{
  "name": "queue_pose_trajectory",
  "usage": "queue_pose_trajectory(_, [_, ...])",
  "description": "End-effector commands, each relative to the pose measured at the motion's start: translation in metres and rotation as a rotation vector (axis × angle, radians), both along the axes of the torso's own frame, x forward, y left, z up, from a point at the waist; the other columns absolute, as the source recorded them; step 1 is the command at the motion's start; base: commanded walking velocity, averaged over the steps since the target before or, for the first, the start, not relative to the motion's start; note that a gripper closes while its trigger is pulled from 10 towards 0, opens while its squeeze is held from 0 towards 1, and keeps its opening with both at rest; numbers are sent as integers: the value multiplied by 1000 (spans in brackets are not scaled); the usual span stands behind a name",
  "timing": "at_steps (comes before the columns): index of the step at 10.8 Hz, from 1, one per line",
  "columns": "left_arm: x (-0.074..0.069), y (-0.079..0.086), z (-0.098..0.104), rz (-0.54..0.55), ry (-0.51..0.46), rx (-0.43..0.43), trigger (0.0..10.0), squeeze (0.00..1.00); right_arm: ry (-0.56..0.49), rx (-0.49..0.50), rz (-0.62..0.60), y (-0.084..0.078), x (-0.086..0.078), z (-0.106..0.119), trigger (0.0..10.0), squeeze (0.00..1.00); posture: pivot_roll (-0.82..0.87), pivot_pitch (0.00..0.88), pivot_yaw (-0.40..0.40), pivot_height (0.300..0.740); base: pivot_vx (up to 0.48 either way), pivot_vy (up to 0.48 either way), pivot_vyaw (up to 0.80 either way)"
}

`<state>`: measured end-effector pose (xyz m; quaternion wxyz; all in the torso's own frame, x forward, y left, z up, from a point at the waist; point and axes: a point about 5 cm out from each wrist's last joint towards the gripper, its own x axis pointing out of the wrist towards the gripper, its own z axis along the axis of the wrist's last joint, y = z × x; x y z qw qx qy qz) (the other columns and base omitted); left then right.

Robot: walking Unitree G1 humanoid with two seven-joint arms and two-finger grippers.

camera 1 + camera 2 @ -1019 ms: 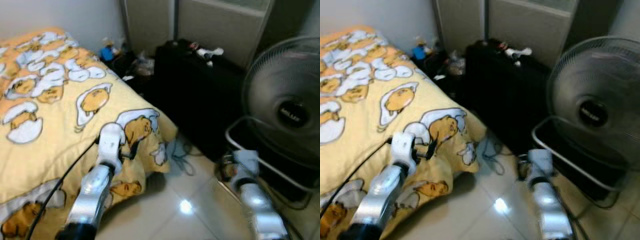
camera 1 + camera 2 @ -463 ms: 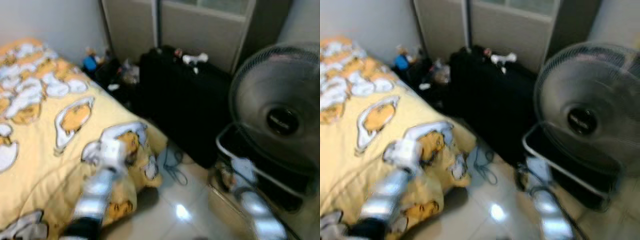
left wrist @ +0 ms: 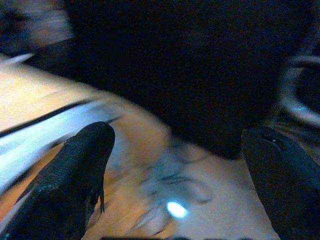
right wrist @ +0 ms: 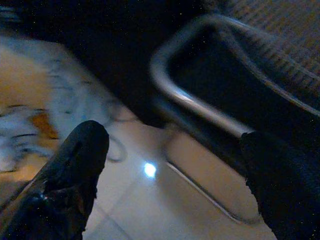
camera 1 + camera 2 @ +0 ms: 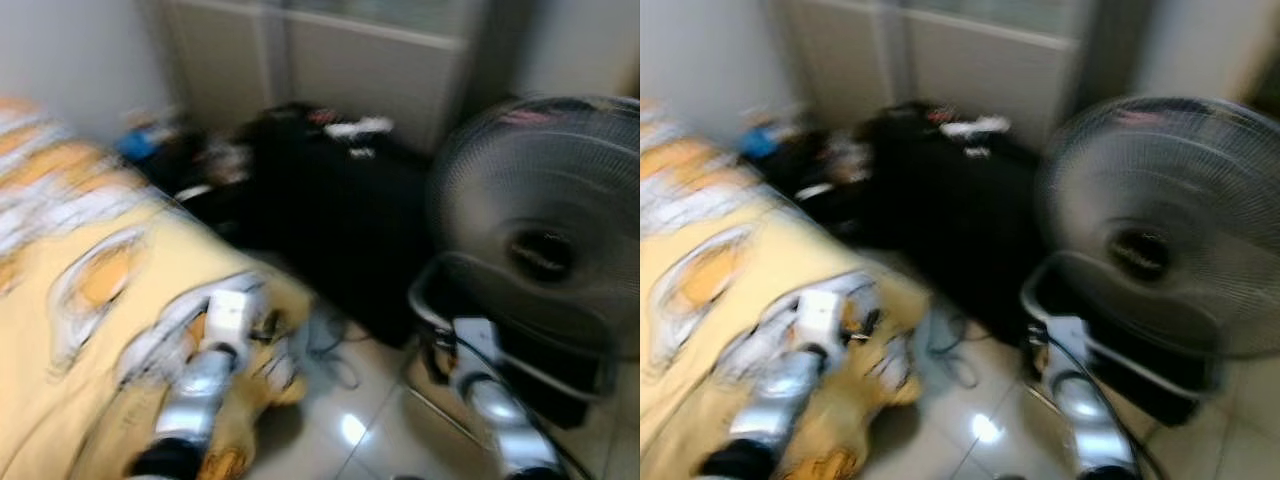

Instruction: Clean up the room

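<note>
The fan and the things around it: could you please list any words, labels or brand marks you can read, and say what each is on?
None can be read.
Fan: its dark hub may carry a mark, too blurred to read.
Yellow blanket: cartoon prints, no lettering.
Black suitcase: no legible label.

standing fan [image 5: 548, 225], yellow bedspread [image 5: 80, 290], tiled floor [image 5: 380, 430]

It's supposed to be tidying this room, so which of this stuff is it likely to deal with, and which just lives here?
Probably to tidy:
- small clutter on the floor past the bed
- white item on the black case
- loose cable on the tiles

Just there:
- bed with yellow cover
- fan
</note>
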<state>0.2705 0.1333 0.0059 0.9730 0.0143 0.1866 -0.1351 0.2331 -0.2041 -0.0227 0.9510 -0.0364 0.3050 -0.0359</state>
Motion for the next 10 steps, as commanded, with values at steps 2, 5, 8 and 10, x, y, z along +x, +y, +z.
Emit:
queue_pose_trajectory(2, [2, 13, 0, 16, -5, 35, 10000, 0, -19, 36, 20, 10, 5, 1, 10000, 0, -157, 0, 50, 740, 356, 0, -778])
queue_pose_trajectory(5, [1, 13, -5, -25, 34, 55, 10000, 0, 63, 151, 106, 29, -6, -14, 10000, 0, -160, 0, 69, 740, 340, 0, -771])
queue_pose_trajectory(8, [-14, 11, -26, -134, 166, 116, 10000, 0, 253, 294, 251, 54, -33, -40, 10000, 0, -158, 0, 93, 740, 99, 0, -210])
queue_pose_trajectory(10, [-29, 15, -48, -183, 325, 233, 10000, 0, 357, 290, 208, 57, -49, -57, 10000, 0, -157, 0, 98, 740, 0, 0, 0])
